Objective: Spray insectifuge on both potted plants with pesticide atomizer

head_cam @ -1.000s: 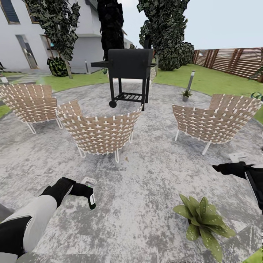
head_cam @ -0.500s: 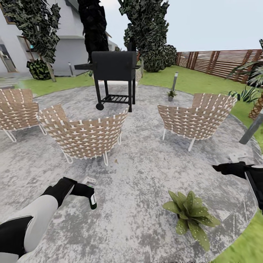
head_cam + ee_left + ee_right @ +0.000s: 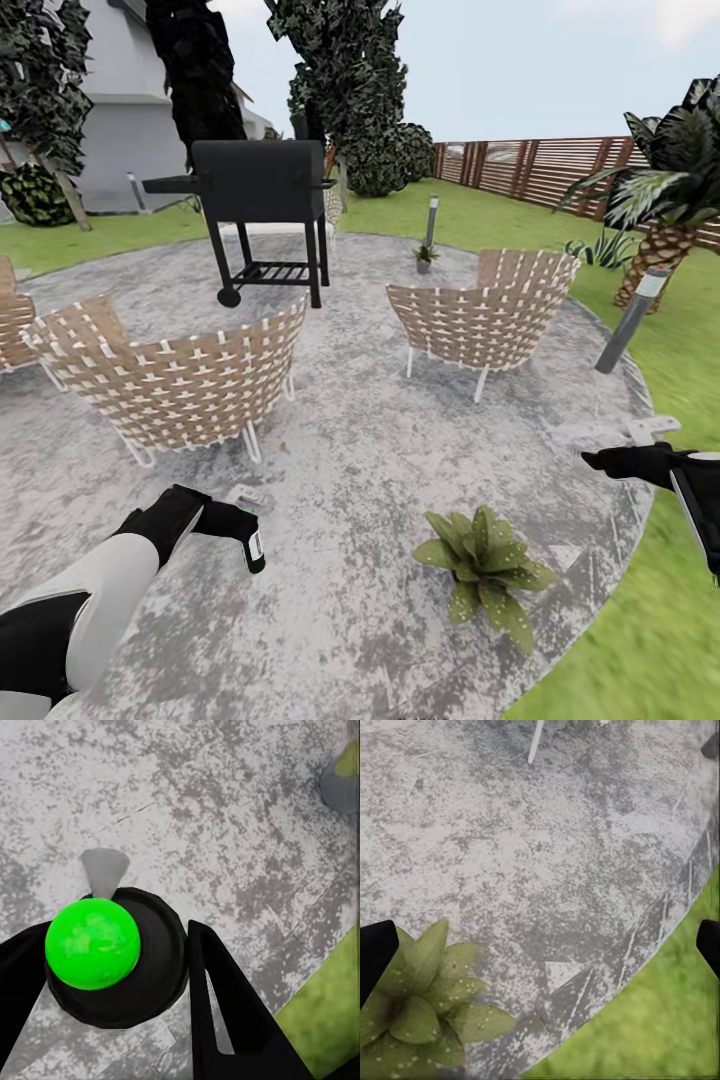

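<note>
On grey paved patio (image 3: 350,520): left gripper (image 3: 236,524) clamped on black green-domed atomizer (image 3: 254,549), nozzle forward, light-green potted rosette (image 3: 485,565) off to the right; right gripper (image 3: 625,462) apart, idle.

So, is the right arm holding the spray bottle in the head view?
No, the pesticide atomizer sits in the left gripper, while the right gripper hangs empty over the patio edge.

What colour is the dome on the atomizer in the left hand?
Bright green, on the pesticide atomizer clamped in the left hand; clearest in the left wrist view.
</note>
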